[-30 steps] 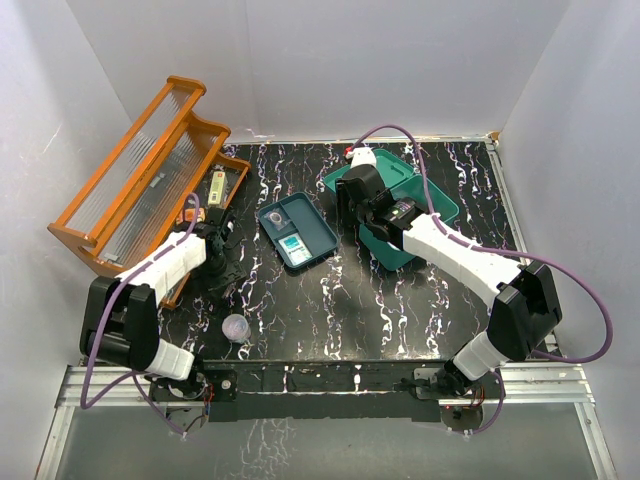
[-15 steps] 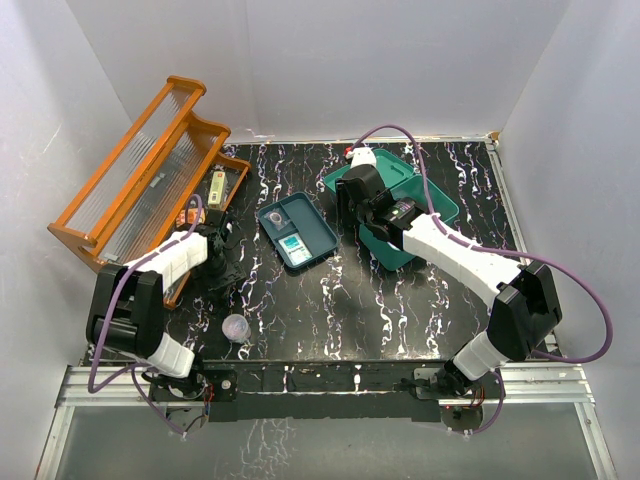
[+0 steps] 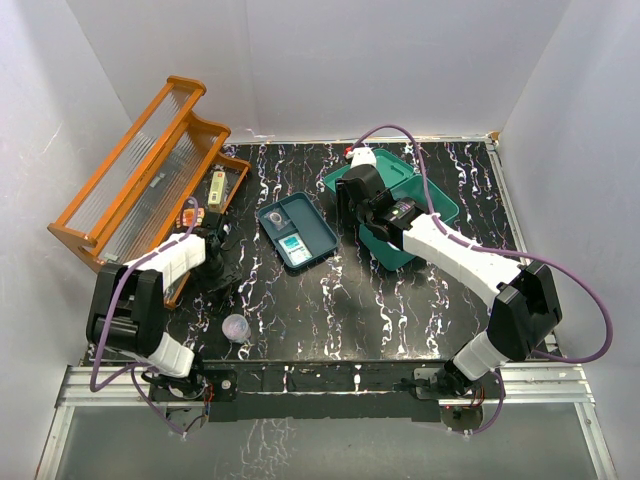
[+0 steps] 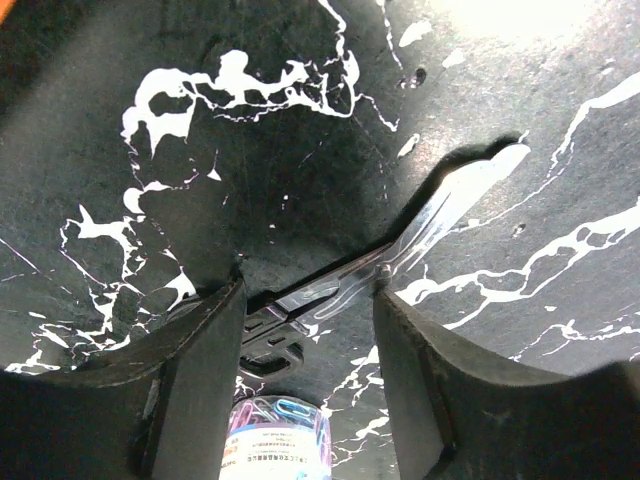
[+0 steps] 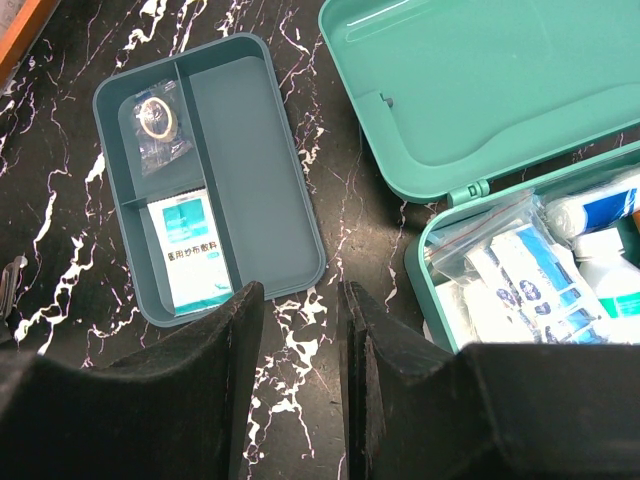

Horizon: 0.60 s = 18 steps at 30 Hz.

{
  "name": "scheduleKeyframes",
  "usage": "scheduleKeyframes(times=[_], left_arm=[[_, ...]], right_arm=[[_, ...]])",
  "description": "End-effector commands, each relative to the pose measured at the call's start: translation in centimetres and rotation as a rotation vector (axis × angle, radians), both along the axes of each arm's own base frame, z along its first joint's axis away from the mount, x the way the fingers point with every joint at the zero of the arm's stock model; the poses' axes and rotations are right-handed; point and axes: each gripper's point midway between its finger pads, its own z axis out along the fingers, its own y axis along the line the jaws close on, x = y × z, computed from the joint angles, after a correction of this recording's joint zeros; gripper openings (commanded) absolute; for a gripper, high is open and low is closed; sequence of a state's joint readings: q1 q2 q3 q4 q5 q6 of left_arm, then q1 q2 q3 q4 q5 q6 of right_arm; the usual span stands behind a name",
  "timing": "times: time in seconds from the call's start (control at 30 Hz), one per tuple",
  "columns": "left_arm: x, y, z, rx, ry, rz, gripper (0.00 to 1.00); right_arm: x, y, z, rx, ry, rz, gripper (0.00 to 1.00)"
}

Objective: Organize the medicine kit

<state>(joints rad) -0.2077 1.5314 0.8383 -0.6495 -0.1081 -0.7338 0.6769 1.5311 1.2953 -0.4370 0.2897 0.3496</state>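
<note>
The medicine kit is a teal box (image 3: 400, 200) standing open at the table's right middle, with its lid (image 5: 480, 90) laid back and its base (image 5: 540, 270) full of bagged supplies. Its flat insert tray (image 3: 297, 232) lies to the left and holds a clear packet (image 5: 155, 125) and a white-teal packet (image 5: 190, 250). My right gripper (image 5: 300, 292) hangs open and empty above the bare gap between tray and box. My left gripper (image 4: 310, 290) is open and low over the table, its fingers either side of a pair of scissors (image 4: 440, 215) with black handles.
A small clear jar of coloured paper clips (image 4: 280, 440) stands just in front of the left gripper, near the front left (image 3: 236, 327). An orange wooden rack (image 3: 140, 180) with clear ribbed panels stands at the far left, with a small bottle (image 3: 216, 187) on its low shelf.
The left arm's elbow and forearm have shifted a little and the left gripper has settled slightly nearer over the scissors. The right arm has not moved.
</note>
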Motion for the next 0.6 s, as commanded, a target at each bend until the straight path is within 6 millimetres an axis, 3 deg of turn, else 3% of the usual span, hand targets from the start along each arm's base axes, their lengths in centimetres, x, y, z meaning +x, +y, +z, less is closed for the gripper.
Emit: scheduleKeyframes(times=[0.0,0.27,0.57], left_arm=[[-2.2,-1.0,-0.6,-0.059,0.064,0.05,0.49],[-1.1,-1.3,-1.3,-0.028,0.075,0.018,0.28],[4.7,-2.6,-1.7,-0.033,0.009,-0.043,0.22]], right_arm=[[0.6,0.3,2.2,0.045,-0.066,-0.013,0.33],[0.7,0.2,2.2,0.044,-0.067,-0.017,0.33],[0.8,0.1,2.5,0.043,-0.074,-0.019,0.33]])
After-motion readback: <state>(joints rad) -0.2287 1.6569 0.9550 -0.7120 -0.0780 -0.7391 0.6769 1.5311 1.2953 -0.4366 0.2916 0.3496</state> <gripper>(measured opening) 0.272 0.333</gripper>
